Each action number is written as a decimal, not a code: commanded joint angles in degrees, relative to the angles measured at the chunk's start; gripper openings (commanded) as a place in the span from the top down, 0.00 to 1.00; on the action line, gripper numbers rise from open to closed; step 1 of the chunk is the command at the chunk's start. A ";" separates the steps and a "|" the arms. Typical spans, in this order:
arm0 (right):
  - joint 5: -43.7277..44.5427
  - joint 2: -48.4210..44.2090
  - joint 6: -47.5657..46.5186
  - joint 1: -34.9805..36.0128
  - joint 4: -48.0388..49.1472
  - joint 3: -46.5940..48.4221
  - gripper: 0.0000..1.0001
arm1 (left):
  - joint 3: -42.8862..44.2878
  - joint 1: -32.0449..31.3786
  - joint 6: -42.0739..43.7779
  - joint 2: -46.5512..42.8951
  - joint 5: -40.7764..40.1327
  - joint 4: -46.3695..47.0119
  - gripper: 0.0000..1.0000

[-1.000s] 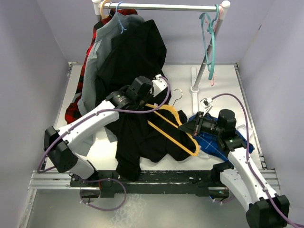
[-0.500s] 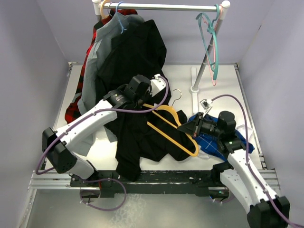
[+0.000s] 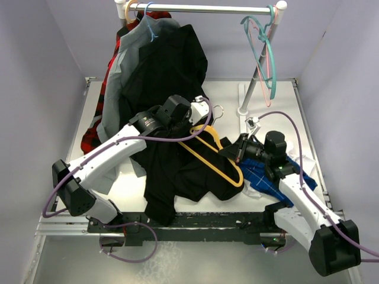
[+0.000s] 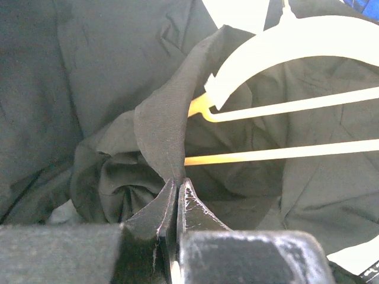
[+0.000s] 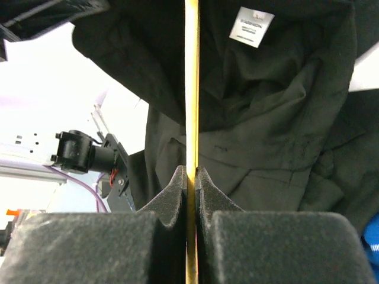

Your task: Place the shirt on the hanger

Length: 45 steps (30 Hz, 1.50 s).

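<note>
The black shirt [image 3: 177, 174] lies crumpled on the table, and the yellow-orange hanger [image 3: 214, 155] slants across it. My left gripper [image 3: 188, 125] is shut on a raised fold of the shirt [image 4: 163, 127], just in front of the hanger's shoulder end [image 4: 204, 106]. My right gripper [image 3: 228, 152] is shut on the hanger's thin bar [image 5: 191, 89], which runs straight up between its pads [image 5: 207, 183]. Beyond that bar lies the shirt [image 5: 278, 130] with a white neck label [image 5: 251, 26]. The hanger's metal hook [image 3: 218, 109] points toward the rack.
A rail [image 3: 201, 8] at the back carries a grey shirt [image 3: 127, 53], another black garment [image 3: 169, 65] and red-checked cloth [image 3: 95, 133]. Teal and pink hangers [image 3: 265, 47] hang at its right end. The rack's post foot [image 3: 243, 110] and a blue-checked shirt [image 3: 266, 180] lie near my right arm.
My right gripper has shifted the hanger's end slightly, keeping the hanger at much the same slant. The teal and pink hangers on the rail have turned a little. The left gripper has barely moved.
</note>
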 commanded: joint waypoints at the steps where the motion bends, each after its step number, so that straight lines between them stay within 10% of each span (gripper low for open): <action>1: 2.49 -0.20 -1.57 2.10 5.39 5.70 1.00 | -0.53 -0.13 -1.31 -0.26 0.94 0.48 1.00; 45: 4.36 28.61 2.59 9.89 40.77 6.04 1.00 | 0.98 -2.06 0.05 1.89 2.69 2.82 0.90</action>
